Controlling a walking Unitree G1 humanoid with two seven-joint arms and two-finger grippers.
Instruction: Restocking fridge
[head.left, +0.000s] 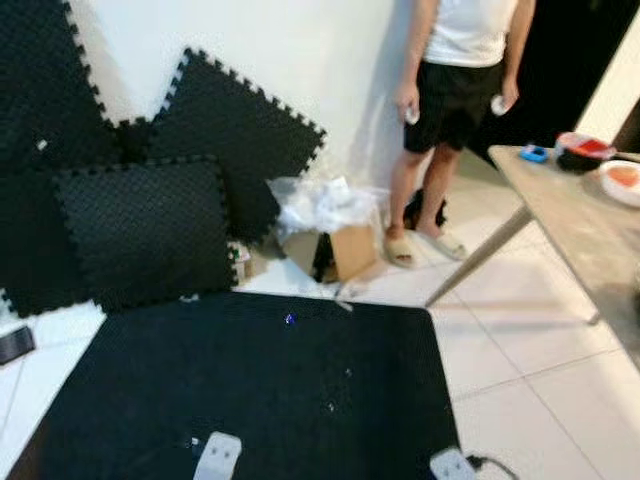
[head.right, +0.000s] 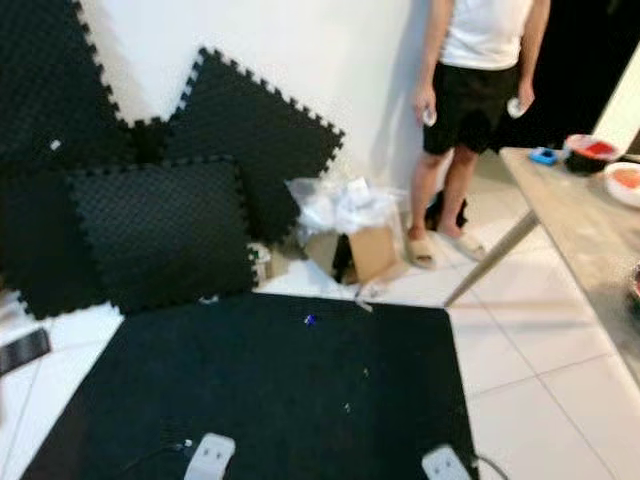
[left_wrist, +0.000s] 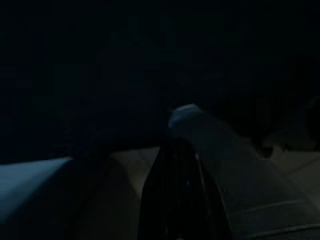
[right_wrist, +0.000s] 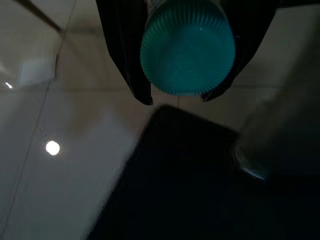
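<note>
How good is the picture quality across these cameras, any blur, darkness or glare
Left and right eye views: evenly lit but softly blurred, the person and table lacking crisp edges. Left wrist view: almost black, just faint shapes. Right wrist view: dim, the right gripper shut on a teal ridged cap, with a small glare spot on the floor tiles.

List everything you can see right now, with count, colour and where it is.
Floor mat: one, black, flat on the white tiled floor.
Foam tiles: several, black, leaning on the white wall.
Cardboard box: one, brown, at the wall's foot, beside the plastic bag.
Plastic bag: one, clear, crumpled above the box.
Table: one, pale, on the right.
Bowls: two at the table's far end, one dark, one white.
Person: one, white shirt, black shorts, standing by the wall.
Bottle cap: one, teal, ribbed, between the right claw's fingers.
Right claw: black, shut on the bottle.
Left claw: in the dark.
</note>
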